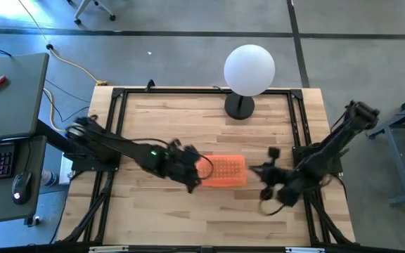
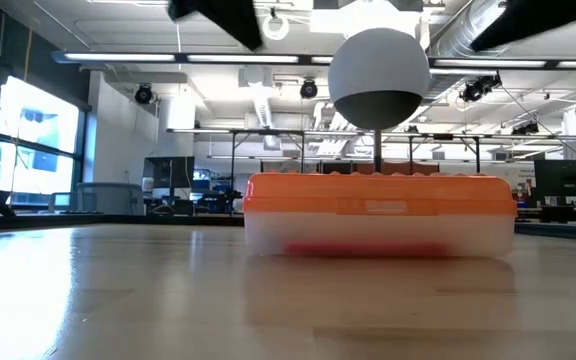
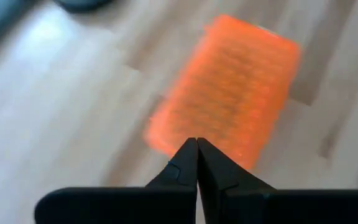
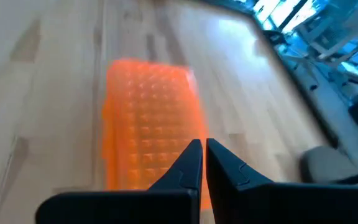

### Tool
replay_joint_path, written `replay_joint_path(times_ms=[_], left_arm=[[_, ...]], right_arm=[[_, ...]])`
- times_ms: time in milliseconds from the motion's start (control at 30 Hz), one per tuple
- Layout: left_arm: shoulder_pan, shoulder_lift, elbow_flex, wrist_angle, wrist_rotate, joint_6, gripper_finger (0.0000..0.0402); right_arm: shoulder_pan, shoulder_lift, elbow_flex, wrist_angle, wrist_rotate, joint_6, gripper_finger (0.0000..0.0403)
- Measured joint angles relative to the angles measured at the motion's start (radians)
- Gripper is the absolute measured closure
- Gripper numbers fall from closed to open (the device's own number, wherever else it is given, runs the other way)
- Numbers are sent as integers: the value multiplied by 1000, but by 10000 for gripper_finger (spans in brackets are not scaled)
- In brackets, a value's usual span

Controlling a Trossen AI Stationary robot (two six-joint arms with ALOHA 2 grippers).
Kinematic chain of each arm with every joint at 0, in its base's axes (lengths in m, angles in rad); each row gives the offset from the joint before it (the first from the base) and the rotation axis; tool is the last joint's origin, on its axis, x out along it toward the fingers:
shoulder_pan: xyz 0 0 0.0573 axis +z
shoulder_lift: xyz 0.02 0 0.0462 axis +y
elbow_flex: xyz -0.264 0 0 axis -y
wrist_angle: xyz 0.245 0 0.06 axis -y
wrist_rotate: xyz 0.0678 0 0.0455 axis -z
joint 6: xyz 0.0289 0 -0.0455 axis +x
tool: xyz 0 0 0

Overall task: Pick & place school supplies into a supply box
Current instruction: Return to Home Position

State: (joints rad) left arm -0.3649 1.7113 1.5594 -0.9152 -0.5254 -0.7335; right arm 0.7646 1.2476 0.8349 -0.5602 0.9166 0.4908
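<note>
Orange and dimpled all over, the lid of the supply box [image 1: 225, 171] sits flat and closed on a clear plastic body. The box lies lengthwise across the wooden table [image 1: 167, 119], near its middle and nearer the front edge than the white globe lamp [image 1: 249, 69], which stands well behind it. From table height the lid overhangs the clear walls slightly, and a red streak [image 2: 363, 248] shows through low down, too blurred to name. The left gripper [image 1: 201, 173] is raised over the box's left end, its fingers [image 3: 185, 163] pressed together with nothing between them. The right gripper [image 1: 259, 171] is just off the box's right end, pointing toward it, fingers [image 4: 188, 163] drawn together too, only a hairline gap between the tips, holding nothing.
</note>
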Motion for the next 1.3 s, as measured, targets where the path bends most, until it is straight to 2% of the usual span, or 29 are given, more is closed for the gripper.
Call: replay_joint_path(times_ms=[133,200,333,467,533,600,700,767,867,933,1033,1133,1200,1300], left_arm=[[-37,-132,0,-178,-105,-11,373],[-77,-189,0,-265,-151,-14,382],[-181,-273,-15,-430,-282,-54,384],[-260,-393,-111,-418,-314,-91,369],[-288,-473,-186,-347,-312,-98,364],[-300,-556,-280,-238,-312,-84,364],[-296,-683,-461,40,-285,18,373],[-295,-762,-602,276,-242,142,380],[-250,-855,-798,609,-137,342,387],[-201,-897,-907,758,-99,430,386],[-121,-1002,-1030,835,-65,453,374],[-20,-1101,-1138,853,46,380,366],[49,-1162,-1202,862,115,358,366],[114,-1276,-1284,883,165,359,374]], right_arm=[[44,-220,1,-160,5,51,403],[83,-313,-23,-173,5,83,403],[178,-469,-186,-36,29,11,403],[260,-621,-381,232,25,-133,403],[282,-697,-464,387,10,-254,403],[293,-774,-533,518,-53,-394,403],[293,-893,-613,674,-245,-595,403],[286,-960,-661,749,-329,-674,403],[271,-1054,-719,783,-338,-700,403],[262,-1108,-744,768,-339,-703,403],[255,-1182,-762,731,-342,-758,403],[255,-1243,-764,715,-369,-837,403],[255,-1243,-761,731,-365,-874,403],[255,-1240,-759,710,-337,-891,403]])
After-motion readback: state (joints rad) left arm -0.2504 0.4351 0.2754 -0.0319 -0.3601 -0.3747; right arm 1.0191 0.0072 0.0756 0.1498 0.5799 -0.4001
